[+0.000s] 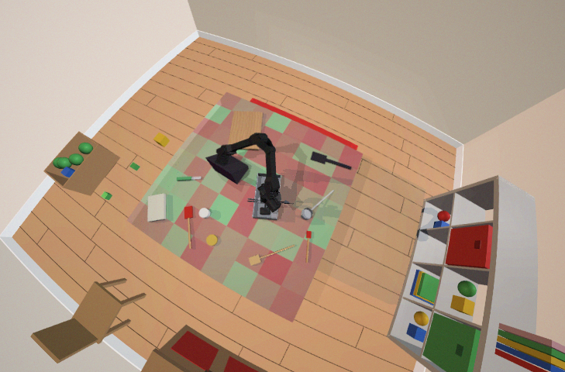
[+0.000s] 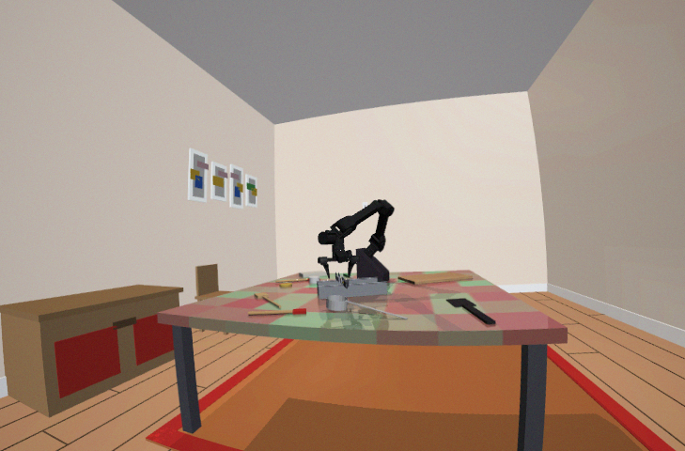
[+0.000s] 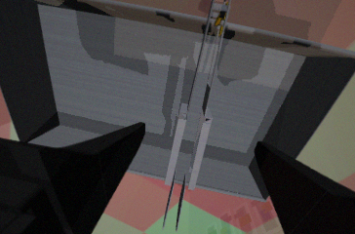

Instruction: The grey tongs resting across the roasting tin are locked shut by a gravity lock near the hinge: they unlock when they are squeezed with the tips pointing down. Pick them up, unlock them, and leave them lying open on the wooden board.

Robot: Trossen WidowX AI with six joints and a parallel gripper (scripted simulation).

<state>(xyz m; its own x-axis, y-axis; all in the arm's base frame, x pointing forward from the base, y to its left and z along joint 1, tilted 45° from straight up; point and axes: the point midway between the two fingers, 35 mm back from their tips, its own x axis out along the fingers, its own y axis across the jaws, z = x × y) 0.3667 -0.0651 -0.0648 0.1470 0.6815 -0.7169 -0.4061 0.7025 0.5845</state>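
- Currently lying across the tin (image 1: 265, 217) (image 2: 364, 288) (image 3: 107, 73), roughly nine to three o'clock in the top view: the tongs (image 1: 253, 200) (image 2: 339, 279) (image 3: 201, 151), with both ends past the rims.
- Fingers (image 2: 327, 267) spread wide, pointing down over the tongs, one on each side of both arms, pinching nothing.
- Likely light, stiff and rather slick, like thin metal; not fragile, but prone to swing or twist in a loose pinch.
- Best taken at the pale flat pads midway along the arms, in the wrist view straight between the fingers; squeeze square across both.
- Lift clear of the rims before tilting tips-down, then squeeze to unlock; probably springy afterwards, so best released gently.
- Wooden board (image 1: 246, 122) (image 2: 439, 278) at about eleven o'clock from the tin, top view, flat on the surface (image 1: 239, 271) (image 2: 417, 313) (image 3: 132, 200), a patchwork of red, green and brown.
- Near the tin, a small pot (image 1: 307, 213) (image 2: 336, 303) at four o'clock; farther out, a black spatula (image 1: 318, 157) (image 2: 471, 311) at two.
- Beyond, a plank floor (image 1: 362, 280) (image 2: 619, 361), shelf unit (image 1: 515, 228) at four, chair (image 1: 98, 302) (image 2: 207, 280) at eight, plain pale walls.
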